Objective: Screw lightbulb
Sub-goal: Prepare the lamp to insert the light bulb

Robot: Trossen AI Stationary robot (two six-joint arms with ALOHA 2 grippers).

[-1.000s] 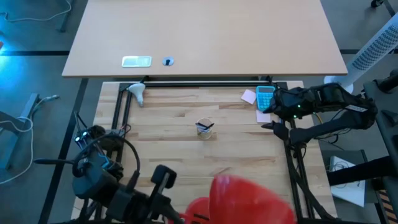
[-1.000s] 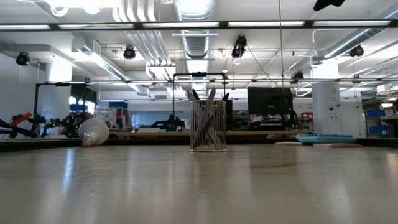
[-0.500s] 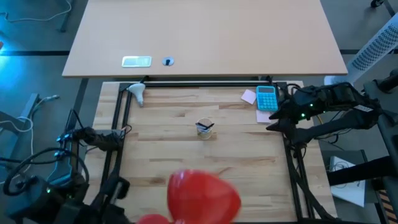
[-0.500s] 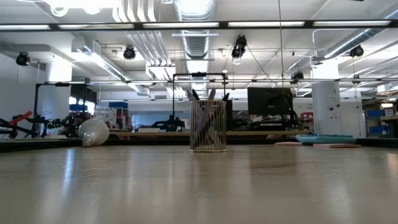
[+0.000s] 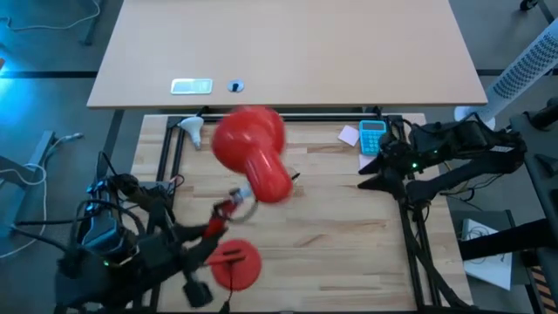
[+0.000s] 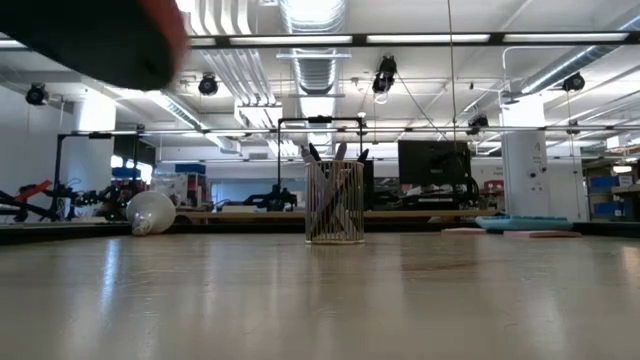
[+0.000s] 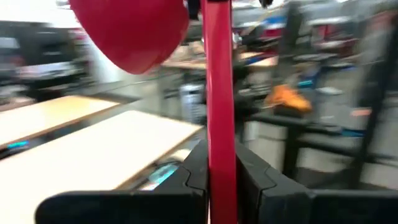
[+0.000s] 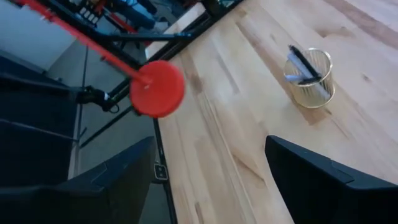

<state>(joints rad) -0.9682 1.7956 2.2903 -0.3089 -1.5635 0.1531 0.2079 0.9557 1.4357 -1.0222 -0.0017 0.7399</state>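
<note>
The white lightbulb (image 5: 192, 131) lies on its side at the table's far left corner, also in the low view (image 6: 150, 212). My left gripper (image 5: 207, 234), at the near left, is shut on the red desk lamp. The lamp's shade (image 5: 248, 139) hangs high over the far middle of the table. Its round base (image 5: 235, 266) shows near the front edge, and the base hangs clear of the table. My right gripper (image 5: 370, 177) stands open at the right edge with nothing between its fingers (image 8: 124, 180). My left gripper pinches the lamp's thin red stem (image 7: 221, 124) between its two fingers (image 7: 196, 168), somewhere between base and shade. The fingers lie across the stem and come level from the table's near left. The shade (image 7: 134, 31) stands out past the fingers.
A wire pen cup (image 6: 335, 205) stands mid-table, partly under the shade in the high view. A blue calculator (image 5: 372, 135) and pink notes (image 5: 349, 135) lie at the far right. A black frame rail (image 5: 288, 116) runs along the far edge.
My left arm has swung and turned the lamp. The shade has gone from over the near right of the table, past the near middle, to over the far middle, and the base has come into view near the front edge. The left gripper has stayed shut.
</note>
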